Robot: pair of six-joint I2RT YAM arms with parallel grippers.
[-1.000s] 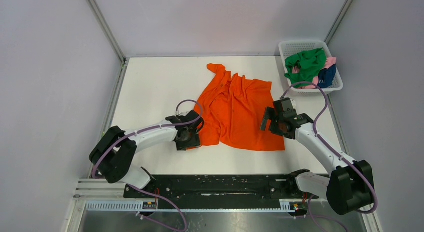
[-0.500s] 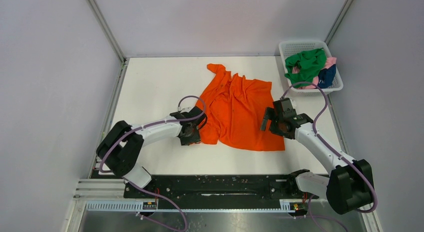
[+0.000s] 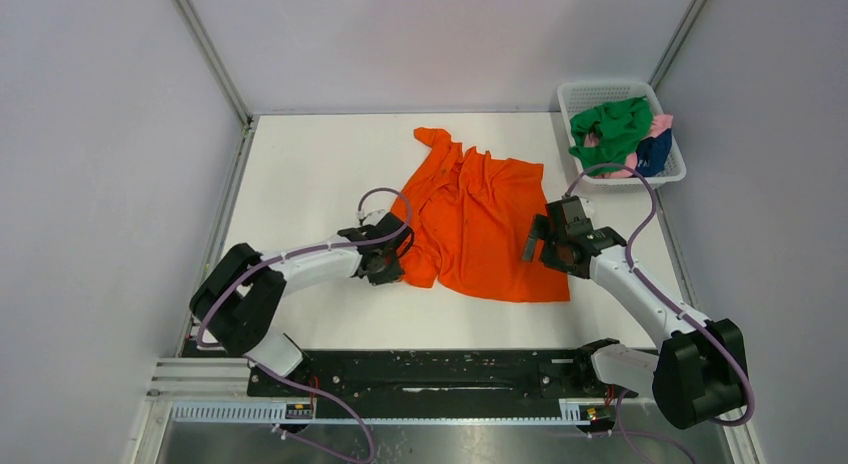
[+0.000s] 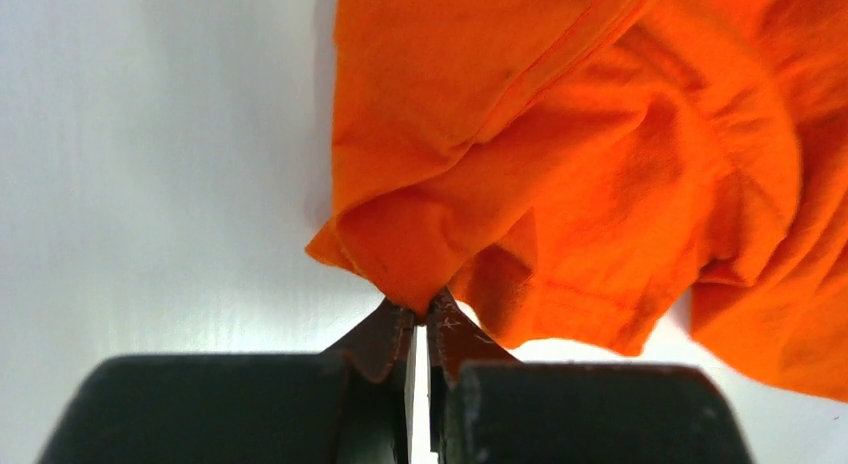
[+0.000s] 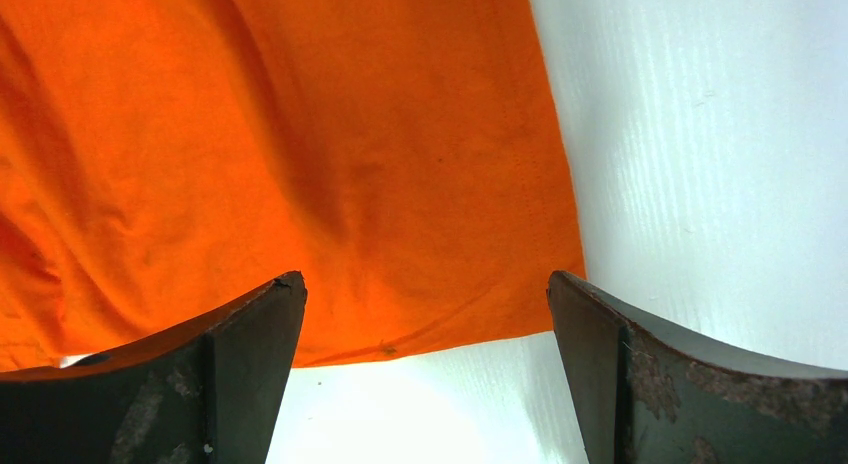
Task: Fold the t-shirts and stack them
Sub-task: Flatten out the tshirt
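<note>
**Surfaces and finishes**

The orange t-shirt (image 4: 560, 154) is seen as soft, matt, creased cloth. The table (image 3: 300, 174) is shown smooth and faintly glossy. The fingers (image 5: 240, 374) of the right gripper (image 5: 425, 279) are scuffed. The basket (image 3: 600, 90) is made of plastic mesh.

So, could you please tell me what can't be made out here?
Top view: left gripper, fingertips hidden beneath its own body.
Top view: white plastic mesh basket, crumpled green cloth t-shirt covers the others; count unclear.
Right wrist view: bright orange cloth t-shirt, cut off by frame edges.
</note>
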